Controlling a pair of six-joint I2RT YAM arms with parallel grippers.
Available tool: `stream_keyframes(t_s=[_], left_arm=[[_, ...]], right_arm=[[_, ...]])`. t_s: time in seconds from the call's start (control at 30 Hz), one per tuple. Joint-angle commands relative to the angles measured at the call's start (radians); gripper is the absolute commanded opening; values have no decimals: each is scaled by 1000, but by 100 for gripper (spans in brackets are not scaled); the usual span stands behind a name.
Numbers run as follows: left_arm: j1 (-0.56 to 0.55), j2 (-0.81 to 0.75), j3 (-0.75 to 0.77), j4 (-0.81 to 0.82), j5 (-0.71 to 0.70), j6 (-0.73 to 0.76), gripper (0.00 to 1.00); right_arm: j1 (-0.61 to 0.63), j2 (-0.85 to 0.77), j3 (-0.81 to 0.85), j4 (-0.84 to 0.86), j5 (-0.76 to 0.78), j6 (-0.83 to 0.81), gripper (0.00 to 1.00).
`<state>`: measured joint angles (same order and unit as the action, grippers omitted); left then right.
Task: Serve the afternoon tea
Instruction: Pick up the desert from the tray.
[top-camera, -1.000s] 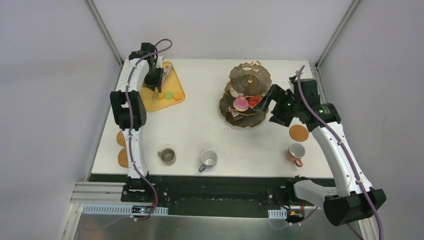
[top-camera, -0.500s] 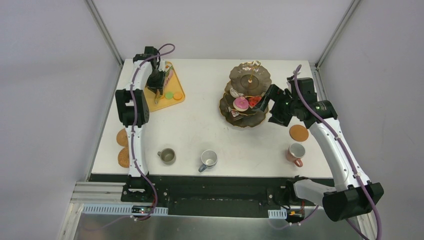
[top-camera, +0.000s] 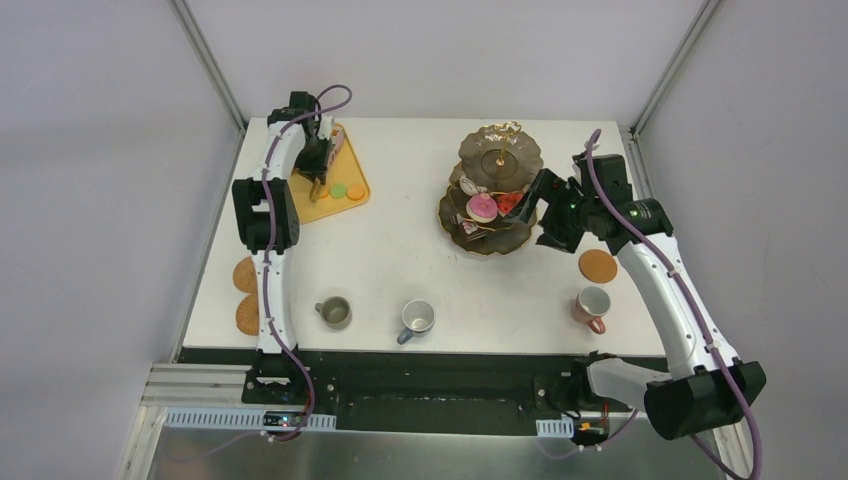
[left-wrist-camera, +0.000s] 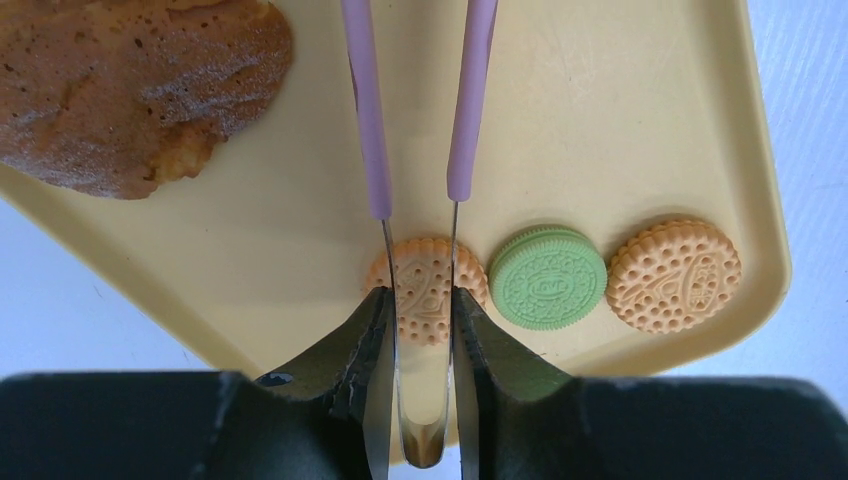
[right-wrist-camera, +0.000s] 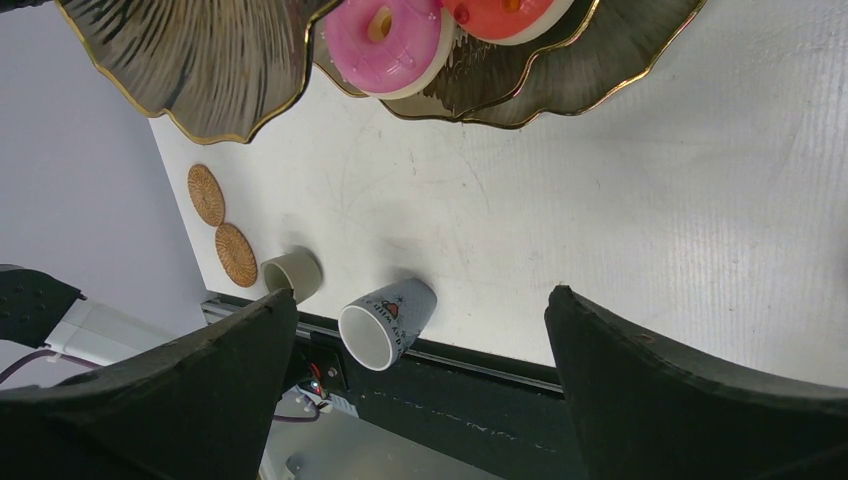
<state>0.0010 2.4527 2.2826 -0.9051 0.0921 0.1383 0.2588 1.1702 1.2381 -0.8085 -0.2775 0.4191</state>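
Since a second ago my left arm has swung its elbow a little rightward and lowered its wrist toward the tray. The right arm has crept only slightly nearer the stand, and nothing on the table has shifted.

Far left, two coasters (top-camera: 243, 275) lie at the table edge with no mug on them. Behind them sits the tray (left-wrist-camera: 620, 120). There the left gripper (left-wrist-camera: 420, 305) is clamped on the tongs (left-wrist-camera: 368, 120), its fingers pressing the metal arms from outside. In the wrist view an orange macaron (left-wrist-camera: 422, 280) shows between those arms, close to the fingers, and the pink ends reach on past it. Whether the arms actually pinch it I cannot tell. Just beside it to the right lies a green macaron (left-wrist-camera: 548, 277), then a second orange one (left-wrist-camera: 673, 275). A brown cake (left-wrist-camera: 130, 90) rests at the tray's other end. The tongs' long axis runs across the macaron row, so they straddle one macaron alone.

Along the near edge stand the olive mug (top-camera: 333, 312) and grey-blue mug (top-camera: 417, 319), neither on a coaster.

The stand (top-camera: 530, 160) is well to the right of the tray. I judge the next move turns on that: the macaron must travel rightward, carried by the left arm, the only one near it. A pink doughnut (top-camera: 482, 207) and red doughnut (top-camera: 510, 202) already sit on a lower tier. The right gripper (top-camera: 540, 213) hangs just right of the stand, jaws wide apart and empty. Near it lie a third coaster (top-camera: 598, 266) and, beside it, the pink mug (top-camera: 592, 304).
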Motion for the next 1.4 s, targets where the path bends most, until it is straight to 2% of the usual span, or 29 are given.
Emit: stream_keyframes(t_s=[0.0,0.17,0.37,0.43,0.5,0.63,0.8,0.93,1.1,1.37], left_arm=[[1,-69,-21,36,-3,23,2],[2,-130,-112,62,6,18,0],[1,-91,-46,-16,21,-13,0],[2,-72,-21,-48,-3,-31,14],[-28,-72,-31,-50,-23,-38,23],[-42,-81,-58,-34,-52,-43,30],[-44,-70,-41,-34,-75,-52,33],[-44,-58,-14,-53,-86,-60,21],[-44,-58,-1,-78,-112,-86,0],[-44,-128,-67,-56,-94,-135,0]], right_arm=[[-6,-6,50,-3,-3,13,99],[-5,-24,41,7,-6,14,99],[-5,-56,25,3,-5,9,99],[-5,-66,18,3,-5,10,99],[-5,-68,14,4,-6,12,99],[-6,-59,20,5,-11,14,99],[-5,-60,20,4,-10,9,99],[-5,-60,23,2,-8,7,99],[-5,-58,26,2,-6,6,99],[-5,-65,26,3,-5,1,99]])
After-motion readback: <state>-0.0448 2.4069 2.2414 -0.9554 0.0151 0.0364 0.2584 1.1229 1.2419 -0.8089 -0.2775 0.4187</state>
